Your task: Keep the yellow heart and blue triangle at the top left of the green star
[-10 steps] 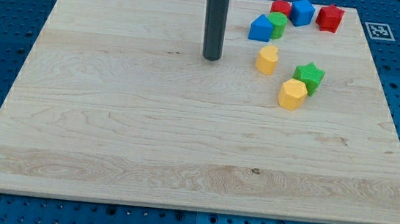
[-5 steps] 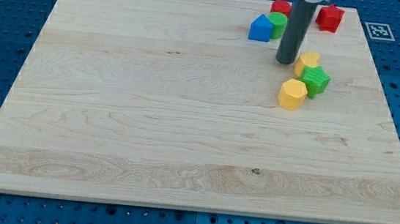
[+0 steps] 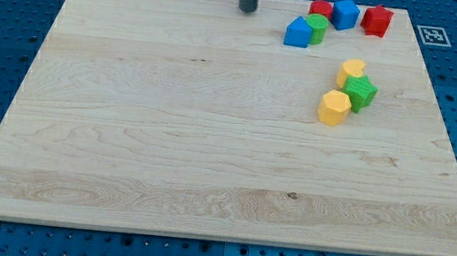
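The green star (image 3: 361, 92) lies at the view's right on the wooden board (image 3: 168, 139). The yellow heart (image 3: 351, 72) touches the star's upper left. The blue triangle (image 3: 297, 32) lies further up and left, against a green block (image 3: 317, 26). A yellow hexagon (image 3: 334, 108) touches the star's lower left. My tip (image 3: 247, 10) is near the board's top edge, left of the blue triangle and apart from all blocks.
A red block (image 3: 321, 9), a blue cube (image 3: 345, 14) and another red block (image 3: 377, 20) line the board's top right edge. A marker tag (image 3: 432, 35) sits off the board's top right corner.
My tip swept right and pushed the yellow heart against the green star, then moved away up and left to the top edge.
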Available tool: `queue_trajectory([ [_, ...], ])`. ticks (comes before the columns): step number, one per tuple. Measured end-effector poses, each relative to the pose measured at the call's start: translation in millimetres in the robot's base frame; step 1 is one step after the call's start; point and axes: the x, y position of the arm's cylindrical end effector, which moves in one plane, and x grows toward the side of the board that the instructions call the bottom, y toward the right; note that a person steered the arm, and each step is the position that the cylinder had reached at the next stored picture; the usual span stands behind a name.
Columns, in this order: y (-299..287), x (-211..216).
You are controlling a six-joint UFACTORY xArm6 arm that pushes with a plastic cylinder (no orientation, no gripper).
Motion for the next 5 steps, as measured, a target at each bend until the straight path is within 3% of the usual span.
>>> queue_trajectory([
  [2,23,64],
  [5,26,9],
])
